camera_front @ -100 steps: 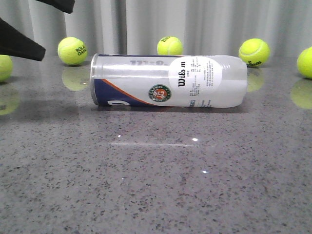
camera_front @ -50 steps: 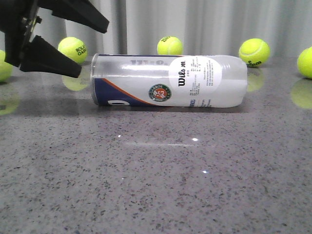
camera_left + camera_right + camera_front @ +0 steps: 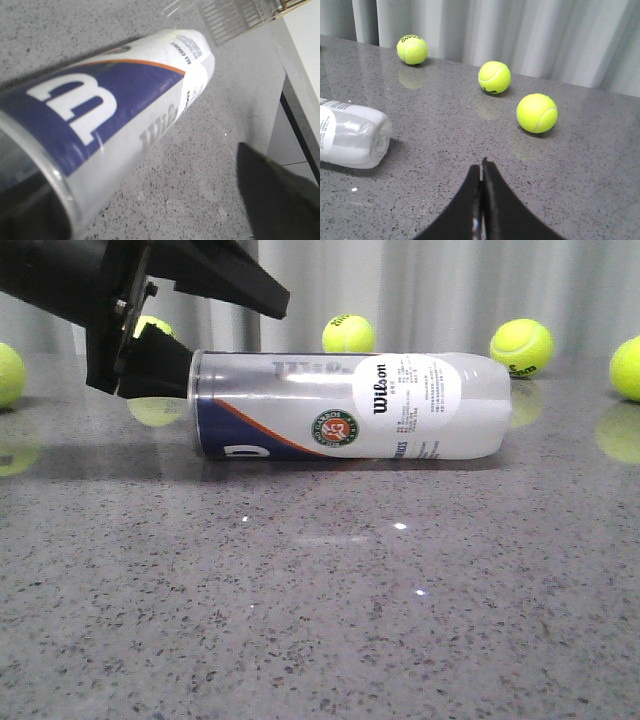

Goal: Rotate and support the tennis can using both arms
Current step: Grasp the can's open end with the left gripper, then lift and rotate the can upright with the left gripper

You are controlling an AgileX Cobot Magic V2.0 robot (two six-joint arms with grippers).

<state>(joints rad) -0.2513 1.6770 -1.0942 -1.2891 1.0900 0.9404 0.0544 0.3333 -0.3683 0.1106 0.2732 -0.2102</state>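
step: left gripper (image 3: 185, 335) wide open, straddling silver-rim end of tennis can (image 3: 350, 407) | can: on its side, mid-table (image 3: 320, 620), toward far edge | right gripper (image 3: 481, 192) pressed closed, apart from can's base | next: close left, bring right to support

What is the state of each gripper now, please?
Left gripper: open, jaws around the tennis can rim end.
Right gripper: closed, holding nothing.

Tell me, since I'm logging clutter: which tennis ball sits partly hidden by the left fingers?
The ball at the can's rimmed end; the others show unobstructed.
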